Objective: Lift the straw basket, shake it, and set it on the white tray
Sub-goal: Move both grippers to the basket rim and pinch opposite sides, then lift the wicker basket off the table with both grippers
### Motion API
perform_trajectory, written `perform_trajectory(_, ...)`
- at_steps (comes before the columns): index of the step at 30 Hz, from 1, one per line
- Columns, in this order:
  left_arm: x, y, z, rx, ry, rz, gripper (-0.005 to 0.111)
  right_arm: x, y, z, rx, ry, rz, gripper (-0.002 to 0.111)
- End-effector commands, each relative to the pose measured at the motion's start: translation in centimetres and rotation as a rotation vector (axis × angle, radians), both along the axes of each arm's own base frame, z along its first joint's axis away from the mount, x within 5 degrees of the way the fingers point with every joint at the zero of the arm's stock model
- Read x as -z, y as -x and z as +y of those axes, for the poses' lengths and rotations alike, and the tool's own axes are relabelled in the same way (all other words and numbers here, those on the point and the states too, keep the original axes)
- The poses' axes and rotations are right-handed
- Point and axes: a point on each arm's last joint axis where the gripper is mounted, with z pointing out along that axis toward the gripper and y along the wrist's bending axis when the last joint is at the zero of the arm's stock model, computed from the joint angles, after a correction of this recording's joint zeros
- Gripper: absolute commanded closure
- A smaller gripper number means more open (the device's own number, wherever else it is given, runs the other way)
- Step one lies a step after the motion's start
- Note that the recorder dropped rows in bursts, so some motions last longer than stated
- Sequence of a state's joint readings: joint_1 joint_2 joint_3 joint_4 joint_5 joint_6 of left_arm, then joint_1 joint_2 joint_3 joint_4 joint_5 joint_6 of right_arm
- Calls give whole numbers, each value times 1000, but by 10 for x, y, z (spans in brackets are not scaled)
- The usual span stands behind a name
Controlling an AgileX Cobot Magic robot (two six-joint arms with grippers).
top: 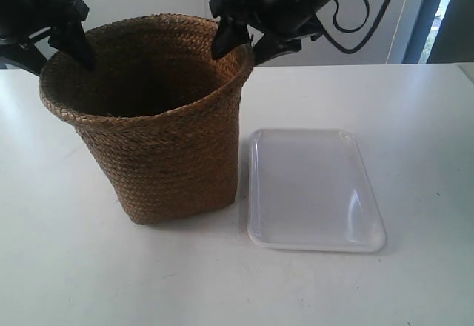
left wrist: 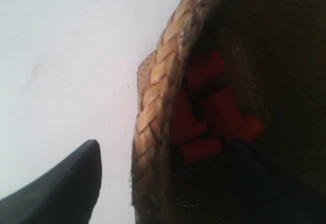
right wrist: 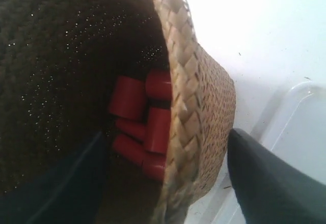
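The straw basket [top: 170,155] stands upright on the white table, just left of the white tray [top: 311,193]. The arm at the exterior view's left is my left gripper [top: 68,41]. It straddles the basket's left rim, one finger outside and one inside. In the left wrist view the left gripper [left wrist: 168,193] is open, with a gap between the outer finger [left wrist: 71,183] and the rim [left wrist: 158,81]. My right gripper [top: 237,43] straddles the rim on the tray side. The right gripper [right wrist: 168,188] is open around the weave, and the tray's corner [right wrist: 300,127] shows beside its outer finger [right wrist: 270,183].
Several red cylinders [right wrist: 142,117] lie at the bottom of the basket, and the same red cylinders [left wrist: 209,117] show in the left wrist view. The white table [top: 89,267] runs wide in front. Black cables [top: 363,22] hang behind the right arm.
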State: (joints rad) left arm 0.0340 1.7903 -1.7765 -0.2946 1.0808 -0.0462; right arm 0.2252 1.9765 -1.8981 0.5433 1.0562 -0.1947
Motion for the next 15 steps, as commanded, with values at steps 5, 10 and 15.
perform_trajectory(5,13,-7,-4,7,59,51,61,12,-4,5,1,-34,37,68)
perform_trajectory(10,8,-7,-17,87,89,-9,107,6,-1,6,-3,-56,35,108)
perform_trajectory(15,-25,17,-39,49,-90,-231,107,-58,24,-15,65,60,-208,108)
